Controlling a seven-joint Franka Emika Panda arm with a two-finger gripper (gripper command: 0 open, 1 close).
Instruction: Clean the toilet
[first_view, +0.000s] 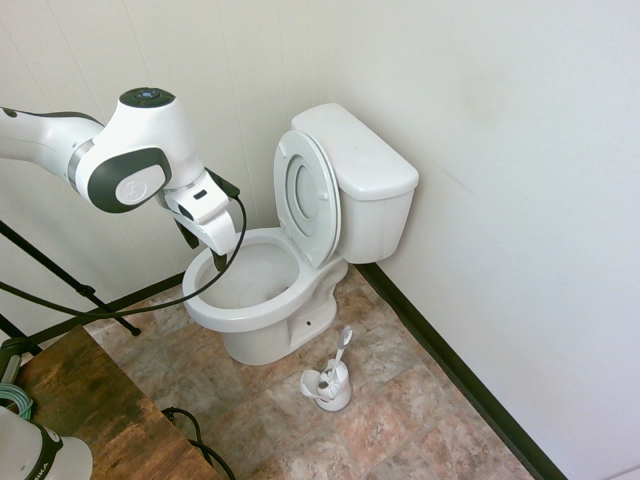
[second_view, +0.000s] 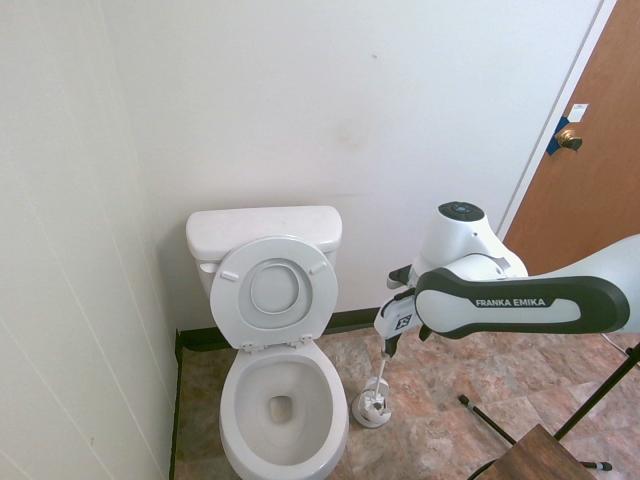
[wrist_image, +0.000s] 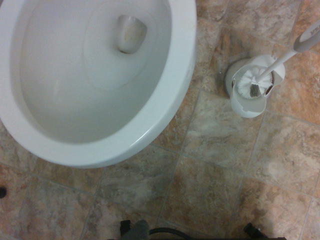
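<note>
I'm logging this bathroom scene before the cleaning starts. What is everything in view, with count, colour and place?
Glossy white ceramic toilet: one, white, against the back wall in the corner, lid and seat ring raised against the tank, bowl open.
White plastic toilet brush: one, white with a grey-tipped handle, standing in its holder.
Small white brush holder: one, white, on the floor beside the bowl, apart from it.
Stone-pattern tile floor: one, brown and grey, all around the toilet.
Brown wooden door: one, brown with a brass knob, far side of the room.
Worn wooden tabletop: one, brown, near the arm.
Gripper: one, white arm with black fingers, open, empty, pointing down by the bowl's front rim.
</note>
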